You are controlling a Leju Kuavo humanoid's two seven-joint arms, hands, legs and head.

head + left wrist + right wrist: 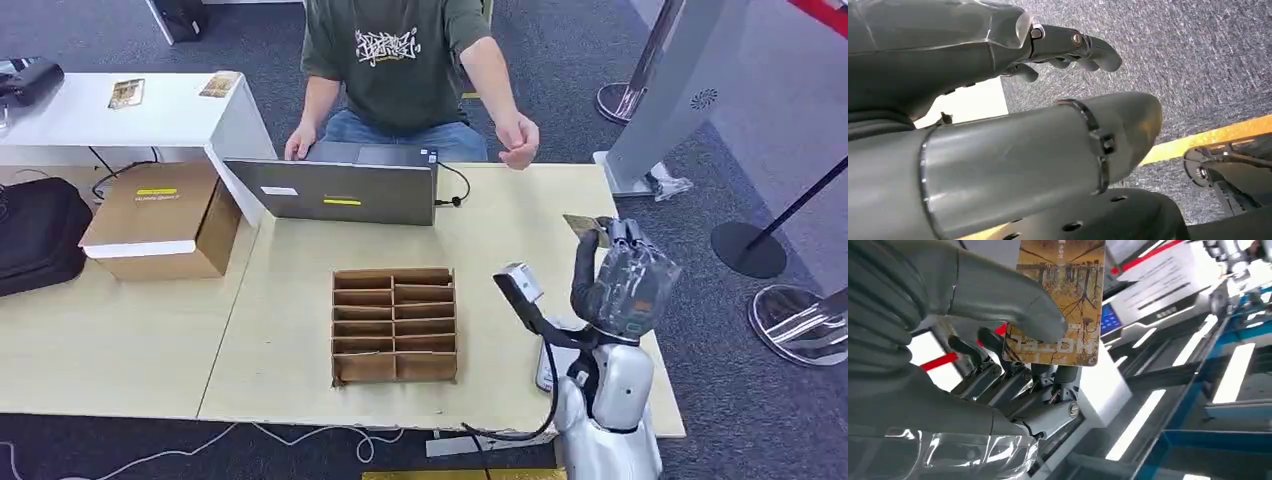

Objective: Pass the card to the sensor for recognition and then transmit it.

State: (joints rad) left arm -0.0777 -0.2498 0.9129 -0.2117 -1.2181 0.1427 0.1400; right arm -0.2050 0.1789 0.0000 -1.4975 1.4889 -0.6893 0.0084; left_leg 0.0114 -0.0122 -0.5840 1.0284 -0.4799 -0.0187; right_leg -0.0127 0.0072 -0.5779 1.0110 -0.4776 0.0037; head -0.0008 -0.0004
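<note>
- Right wrist view shows the risk: my thumb pins the card (1058, 300) near its lower edge alone, so I judge a jolt or a tilted wrist could pivot it loose before it is passed on.
- My right hand (625, 285) is raised over the counter's (300, 290) right edge, near the person's hand (518, 140); its fingers (1013, 385) are clamped on the card.
- My left hand (1058, 47) hangs over carpet, fingers curled loosely, touching nothing.

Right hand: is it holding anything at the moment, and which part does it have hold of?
Yes. The right hand holds the card, thumb pressed on its printed face near one short end, fingers behind it. The left hand holds nothing.
</note>
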